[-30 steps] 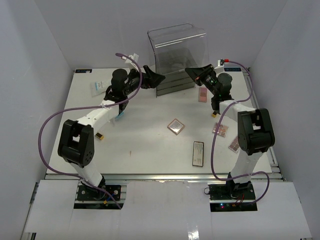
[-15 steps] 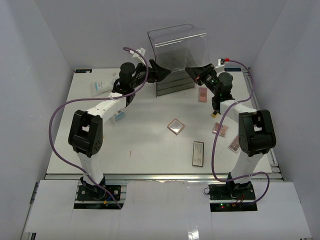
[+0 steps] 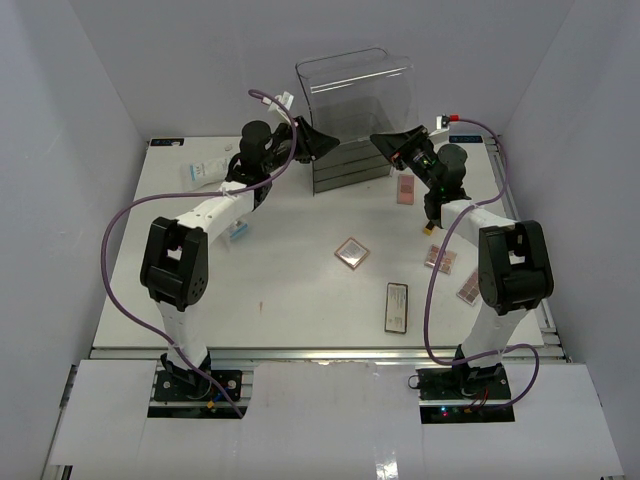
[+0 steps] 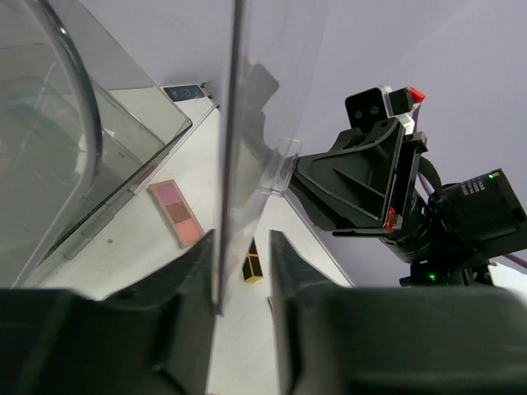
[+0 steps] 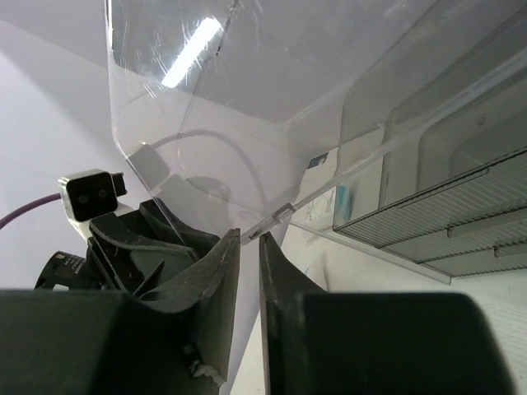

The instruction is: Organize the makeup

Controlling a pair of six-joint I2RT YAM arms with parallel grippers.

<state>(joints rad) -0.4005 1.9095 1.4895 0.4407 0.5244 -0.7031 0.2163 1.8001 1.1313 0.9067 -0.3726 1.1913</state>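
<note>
The makeup lies scattered on the white table: a brown palette (image 3: pixel 352 252), a black compact (image 3: pixel 396 306), a pink palette (image 3: pixel 405 190), two more palettes (image 3: pixel 441 259) at the right, a dark tube (image 3: pixel 428 228) and white-blue sachets (image 3: pixel 200 172). At the back, a clear lid (image 3: pixel 355 90) stands raised over the acrylic drawer box (image 3: pixel 350 172). My left gripper (image 3: pixel 322 143) (image 4: pixel 243 239) straddles the lid's left edge, open, the panel (image 4: pixel 235 123) against one finger. My right gripper (image 3: pixel 383 143) (image 5: pixel 249 234) pinches the lid's (image 5: pixel 247 99) right corner.
White enclosure walls stand close on three sides. Purple cables loop from both arms over the table's left and right parts. A small blue packet (image 3: pixel 238 230) lies under the left forearm. The pink palette (image 4: pixel 175 212) and black-yellow tube (image 4: pixel 252 265) show beyond the lid.
My left arm moved slightly right to the lid's left edge, and its jaws narrowed around that edge. My right gripper stayed at the lid's right corner.
</note>
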